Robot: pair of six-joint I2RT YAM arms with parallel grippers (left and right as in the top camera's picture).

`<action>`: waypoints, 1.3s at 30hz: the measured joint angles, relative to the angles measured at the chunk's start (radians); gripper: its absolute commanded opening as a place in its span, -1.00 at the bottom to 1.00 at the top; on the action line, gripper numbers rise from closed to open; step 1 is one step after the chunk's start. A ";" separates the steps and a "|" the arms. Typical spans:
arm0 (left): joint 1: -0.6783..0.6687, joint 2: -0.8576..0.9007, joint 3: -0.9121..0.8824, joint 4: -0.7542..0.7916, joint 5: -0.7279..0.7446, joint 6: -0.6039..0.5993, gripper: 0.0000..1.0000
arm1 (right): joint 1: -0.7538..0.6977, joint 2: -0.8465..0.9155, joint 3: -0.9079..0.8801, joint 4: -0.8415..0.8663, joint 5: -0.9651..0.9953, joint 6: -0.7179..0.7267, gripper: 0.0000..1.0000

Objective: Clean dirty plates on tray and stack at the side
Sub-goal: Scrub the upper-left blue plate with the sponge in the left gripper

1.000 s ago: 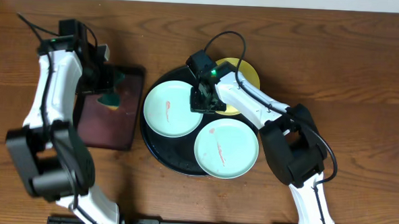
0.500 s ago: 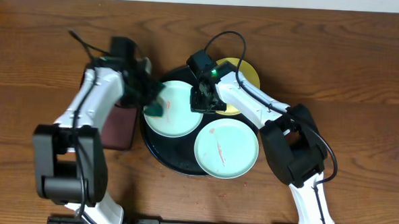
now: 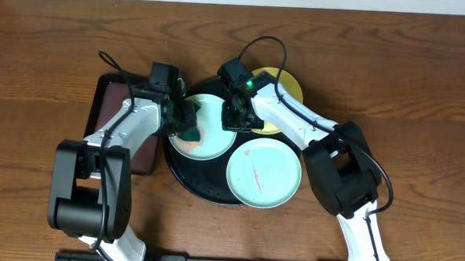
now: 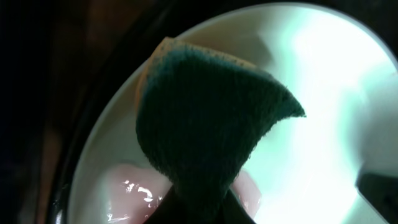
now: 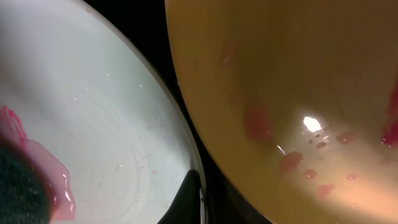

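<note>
The black tray [image 3: 185, 174] holds two mint-green plates, with a yellow plate [image 3: 288, 87] at its far right edge. My left gripper [image 3: 184, 120] is shut on a dark green sponge [image 3: 191, 130] and presses it on the left mint plate [image 3: 208, 137]. In the left wrist view the sponge [image 4: 211, 118] covers this plate [image 4: 323, 93], with a pink smear [image 4: 124, 180] beside it. My right gripper [image 3: 237, 115] pinches that plate's right rim [image 5: 196, 186]. The right wrist view shows the mint plate [image 5: 93, 106], the red-spotted yellow plate [image 5: 298, 93] and the sponge [image 5: 18, 193]. The near mint plate [image 3: 264, 173] has a red streak.
A dark maroon rectangular tray [image 3: 107, 117] lies left of the black tray, under my left arm. The right arm's cable loops above the yellow plate. Bare wooden table [image 3: 423, 92] surrounds both trays.
My left gripper has carried the sponge to the right, from over the maroon tray onto the left mint plate. The right arm has not moved.
</note>
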 measured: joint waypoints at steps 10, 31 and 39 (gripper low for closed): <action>-0.013 0.022 -0.007 0.252 -0.043 -0.005 -0.85 | 0.000 0.000 0.000 0.002 0.000 -0.002 -0.98; -0.020 0.047 0.013 -0.187 0.257 0.182 -0.85 | 0.000 0.000 0.000 0.005 -0.007 -0.022 -0.97; -0.065 0.029 0.025 -0.190 -0.005 0.085 -0.85 | 0.002 0.001 0.000 0.013 -0.023 -0.021 -0.98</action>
